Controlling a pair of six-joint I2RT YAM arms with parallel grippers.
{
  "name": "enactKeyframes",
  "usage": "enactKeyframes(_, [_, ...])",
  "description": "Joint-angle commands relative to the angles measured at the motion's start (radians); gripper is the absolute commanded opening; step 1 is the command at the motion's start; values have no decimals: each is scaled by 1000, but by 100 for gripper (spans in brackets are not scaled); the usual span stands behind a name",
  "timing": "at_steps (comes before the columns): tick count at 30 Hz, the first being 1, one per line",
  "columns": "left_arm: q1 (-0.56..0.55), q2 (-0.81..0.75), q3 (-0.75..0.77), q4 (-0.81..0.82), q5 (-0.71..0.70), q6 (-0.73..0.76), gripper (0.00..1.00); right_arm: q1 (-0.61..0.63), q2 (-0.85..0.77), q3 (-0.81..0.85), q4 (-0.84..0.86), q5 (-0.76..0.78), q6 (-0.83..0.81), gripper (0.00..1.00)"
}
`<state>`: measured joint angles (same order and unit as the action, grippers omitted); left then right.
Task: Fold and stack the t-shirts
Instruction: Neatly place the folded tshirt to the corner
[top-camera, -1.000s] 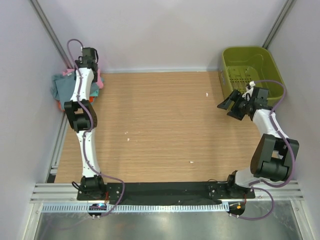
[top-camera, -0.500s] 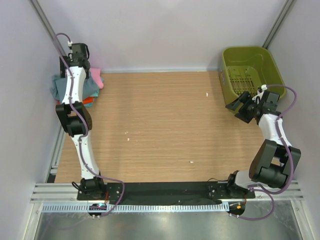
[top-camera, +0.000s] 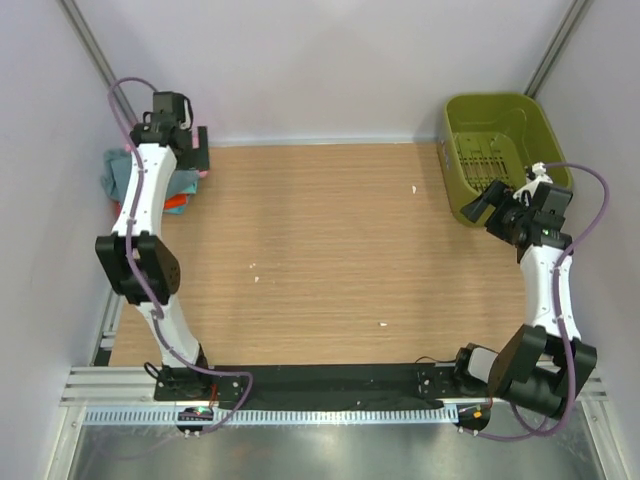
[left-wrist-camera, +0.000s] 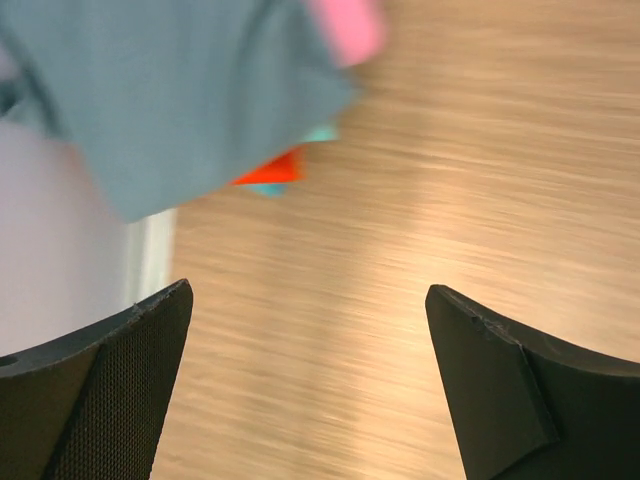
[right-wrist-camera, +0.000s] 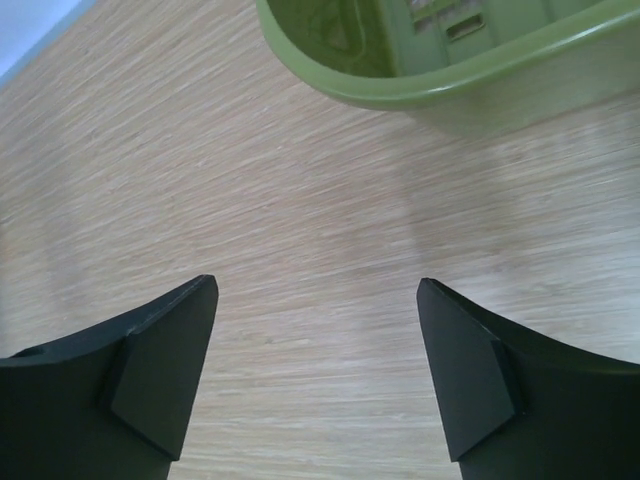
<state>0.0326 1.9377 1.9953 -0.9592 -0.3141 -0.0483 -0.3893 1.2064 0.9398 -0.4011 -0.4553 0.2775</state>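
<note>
**Both jaws wide and empty, shirts piled in the far left corner**

The t-shirts lie in a pile at the far left corner of the wooden surface, close against the left wall. The left wrist view is blurred. In it the slate blue-grey shirt lies on top. A pink shirt shows at its far edge, and slivers of a teal shirt and an orange shirt peek from under its near edge. The left arm reaches out to that corner. The left jaws stand wide apart with nothing between them, over bare wood just beside the pile and clear of the cloth. The olive-green basket sits at the far right corner, well apart from the pile. The right arm reaches towards it. The right jaws are also spread wide and hold nothing, above bare wood near the basket's rounded rim. A few small white specks dot the surface between the two arms
</note>
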Motion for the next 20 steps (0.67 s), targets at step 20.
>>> enactKeyframes(20, [-218, -194, -135, 14, 285, -116, 100, 49, -39, 232, -332, 271, -69, 100])
